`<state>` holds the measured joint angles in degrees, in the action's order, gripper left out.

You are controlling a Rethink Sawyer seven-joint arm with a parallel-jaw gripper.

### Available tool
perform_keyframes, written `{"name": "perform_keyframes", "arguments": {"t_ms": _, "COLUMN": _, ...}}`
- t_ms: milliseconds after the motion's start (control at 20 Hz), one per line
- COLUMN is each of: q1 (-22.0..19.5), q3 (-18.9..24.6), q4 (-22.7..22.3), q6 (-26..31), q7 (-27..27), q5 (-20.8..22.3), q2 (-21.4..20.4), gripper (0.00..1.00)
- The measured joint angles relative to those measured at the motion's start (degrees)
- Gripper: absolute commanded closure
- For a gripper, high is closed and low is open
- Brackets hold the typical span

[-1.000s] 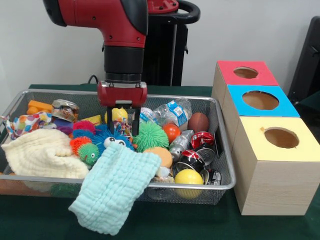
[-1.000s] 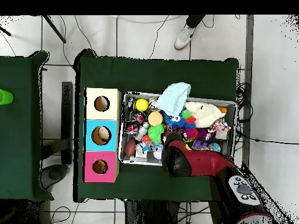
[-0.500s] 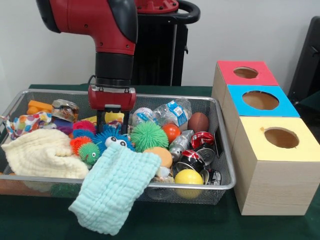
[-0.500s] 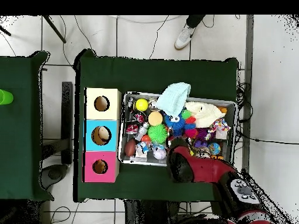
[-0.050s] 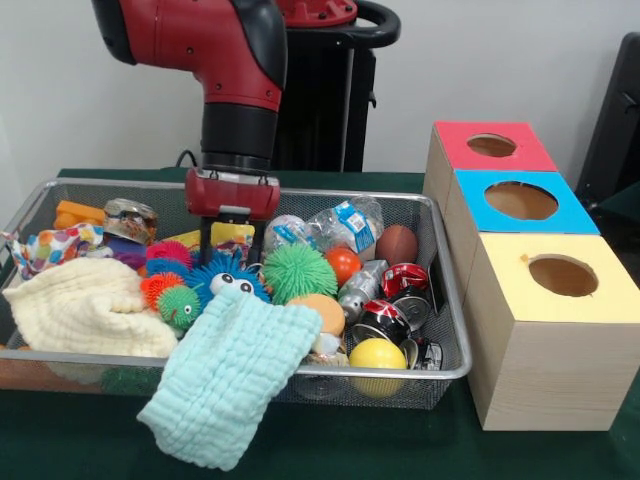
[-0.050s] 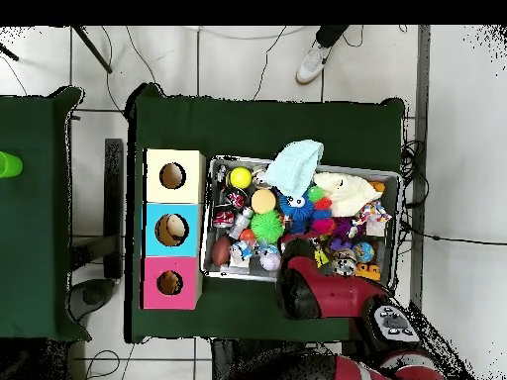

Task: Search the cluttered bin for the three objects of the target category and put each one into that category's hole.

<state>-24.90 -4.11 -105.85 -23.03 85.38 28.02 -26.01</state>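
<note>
A red and black arm (image 5: pixel 215 60) reaches down over a wire-mesh bin (image 5: pixel 420 215) crammed with toys, cloths and cans, beside three wooden boxes whose tops are yellow (image 5: pixel 590 305), blue (image 5: pixel 575 222) and red (image 5: pixel 530 155), each with a round hole. A pale aqua cloth (image 5: pixel 225 375) spills over the bin's near rim and a cream cloth (image 5: pixel 75 310) covers its left end; both would probably flop and drag neighbours if caught. The gripper (image 5: pixel 231 240) hangs at the back of the bin with its two dark fingers fully apart and nothing between them, tips down among the toys. Which category is wanted cannot be read from the scene. The spiky rubber balls, green (image 5: pixel 299 272) and blue (image 5: pixel 222 275), look light and squashy, best pinched across the middle; the smooth yellow ball (image 5: pixel 377 355) and brown football (image 5: pixel 397 244) look likelier to slip. Crushed cans (image 5: pixel 385 318) and a plastic bottle (image 5: pixel 345 225) crowd the right half, leaving little room for fingers.
</note>
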Motion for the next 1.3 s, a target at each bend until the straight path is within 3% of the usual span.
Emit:
{"name": "perform_keyframes", "arguments": {"t_ms": 700, "q1": -0.3, "q3": 0.4, "q4": -1.8, "q6": 10.1, "q7": 0.0, "q5": -1.5, "q2": -6.6, "gripper": 0.00}}
{"name": "perform_keyframes", "arguments": {"t_ms": 1000, "q1": 0.4, "q3": 0.3, "q4": -1.8, "q6": 10.5, "q7": 0.0, "q5": -2.9, "q2": -7.3, "gripper": 0.00}}
{"name": "perform_keyframes", "arguments": {"t_ms": 1300, "q1": 3.9, "q3": -1.0, "q4": -1.8, "q6": 10.5, "q7": 0.0, "q5": -4.7, "q2": -7.3, "gripper": 0.00}}
